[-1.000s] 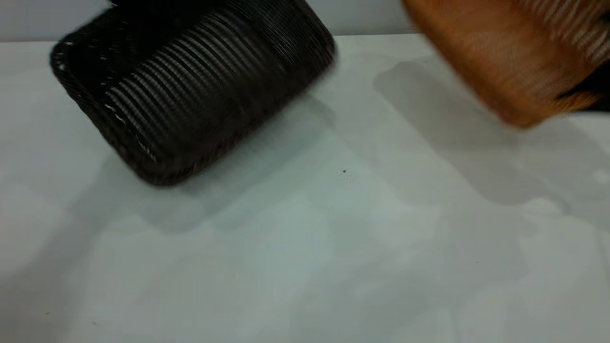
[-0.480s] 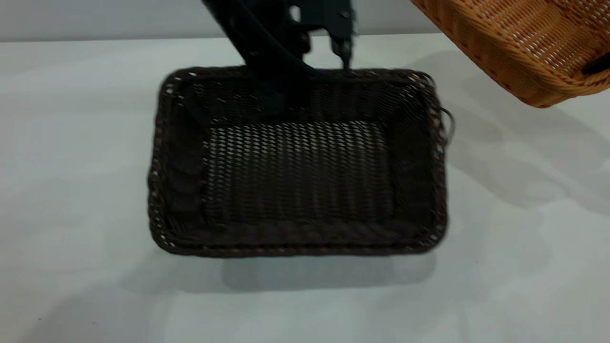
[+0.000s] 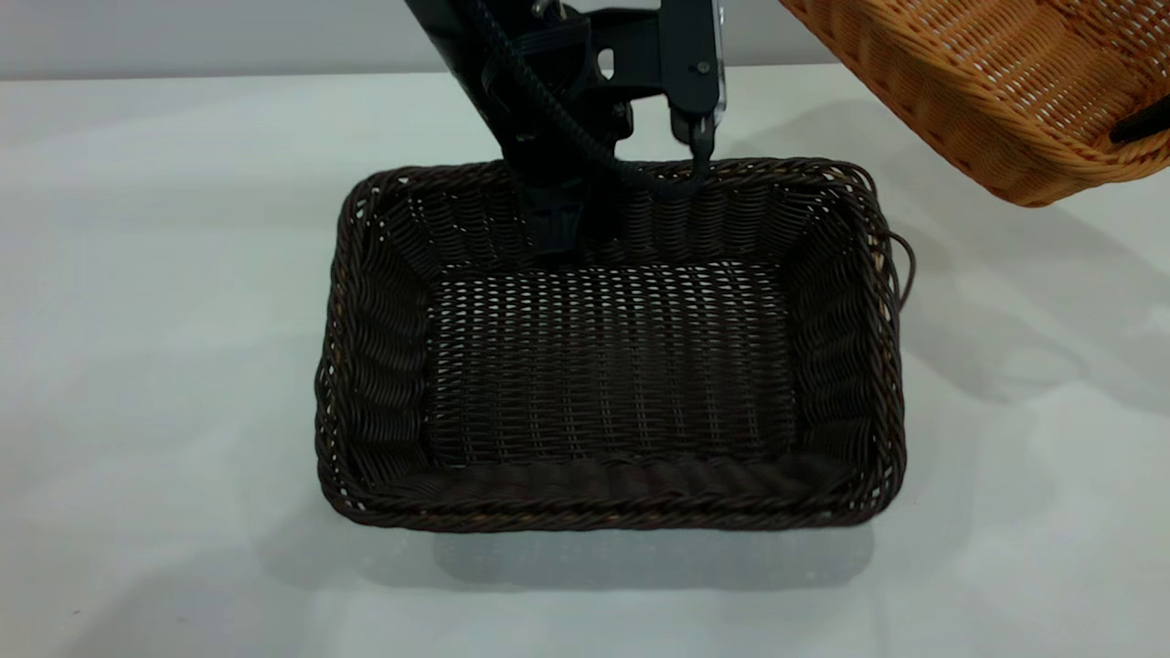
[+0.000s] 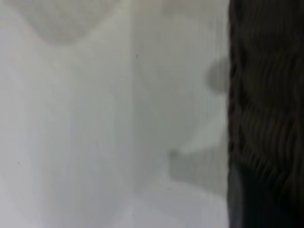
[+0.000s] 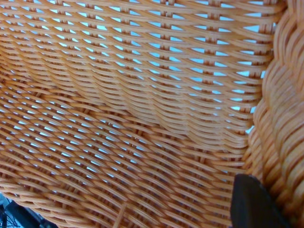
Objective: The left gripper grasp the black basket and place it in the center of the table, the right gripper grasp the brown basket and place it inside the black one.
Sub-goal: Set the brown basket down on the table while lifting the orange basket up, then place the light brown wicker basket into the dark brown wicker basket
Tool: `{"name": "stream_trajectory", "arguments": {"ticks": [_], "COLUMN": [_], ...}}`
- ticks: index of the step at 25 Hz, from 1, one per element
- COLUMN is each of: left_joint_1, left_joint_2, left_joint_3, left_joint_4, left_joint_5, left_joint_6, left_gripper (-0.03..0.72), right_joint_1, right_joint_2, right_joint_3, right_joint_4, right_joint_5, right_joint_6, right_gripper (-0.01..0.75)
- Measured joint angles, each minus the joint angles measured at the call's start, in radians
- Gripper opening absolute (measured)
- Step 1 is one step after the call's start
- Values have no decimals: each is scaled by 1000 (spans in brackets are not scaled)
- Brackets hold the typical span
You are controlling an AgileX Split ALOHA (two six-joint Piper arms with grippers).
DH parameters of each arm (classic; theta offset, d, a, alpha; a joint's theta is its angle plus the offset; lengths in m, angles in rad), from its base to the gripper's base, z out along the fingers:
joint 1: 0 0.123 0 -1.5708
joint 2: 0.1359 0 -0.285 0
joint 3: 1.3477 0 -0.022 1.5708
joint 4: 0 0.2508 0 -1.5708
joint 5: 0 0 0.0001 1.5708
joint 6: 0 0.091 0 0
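Held just above the table point(image 3: 164, 366) near its middle, the black basket point(image 3: 612, 366) has its open side up and its long sides running left to right in the exterior view. The left gripper point(image 3: 631, 174) reaches down over the far rim: one finger goes down inside the far wall and the other stands just outside it, so the fingers straddle the braided rim. They press on the wicker. The left wrist view shows only the dark woven wall point(image 4: 266, 95) and a dark gripper finger against it, beside the pale table.

The brown basket point(image 3: 996, 82) hangs tilted in the air above the table's far right, well apart from the black one, its shadow falling on the table below. A dark finger point(image 5: 254, 204) of the right gripper lies against its braided rim in the right wrist view, gripping it.
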Motion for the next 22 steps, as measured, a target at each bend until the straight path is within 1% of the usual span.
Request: {"name": "stream_trajectory", "arguments": {"ticks": [1, 3, 6, 7, 9, 11, 13, 17, 19, 20, 22], "left_joint_1": [0, 0, 0, 0, 9, 31, 67, 181, 250, 296, 367], "left_joint_2": [3, 6, -1, -12, -47, -109, -174, -281, -309, -318, -323], "left_joint_3": [0, 0, 0, 0, 0, 0, 0, 0, 0, 0, 0], "left_joint_4": [0, 0, 0, 1, 1, 2, 2, 2, 2, 2, 3], "left_joint_5": [-4, -11, -28, -29, -23, 11, 70, 193, 214, 215, 215], "left_joint_6": [1, -9, -82, -138, -279, -410, -535, -764, -850, -879, -909], "left_gripper": [229, 344, 480, 515, 559, 577, 581, 582, 582, 582, 582], "right_joint_1": [0, -1, -2, -2, -2, -2, -2, 11, 40, 58, 119], "right_joint_2": [0, 0, 0, 0, 0, 0, -12, -65, -100, -115, -130], "right_joint_3": [0, 0, 0, 0, 0, 0, 0, 0, -1, -1, -1], "right_joint_4": [0, 0, 0, 0, 0, 0, -6, -44, -104, -136, -217], "right_joint_5": [1, 3, 7, 9, 17, 28, 37, 53, 59, 63, 74], "right_joint_6": [0, 0, 1, 1, 1, 1, 0, -1, 25, 43, 92], "right_gripper": [70, 70, 70, 70, 70, 70, 70, 70, 70, 70, 70]}}
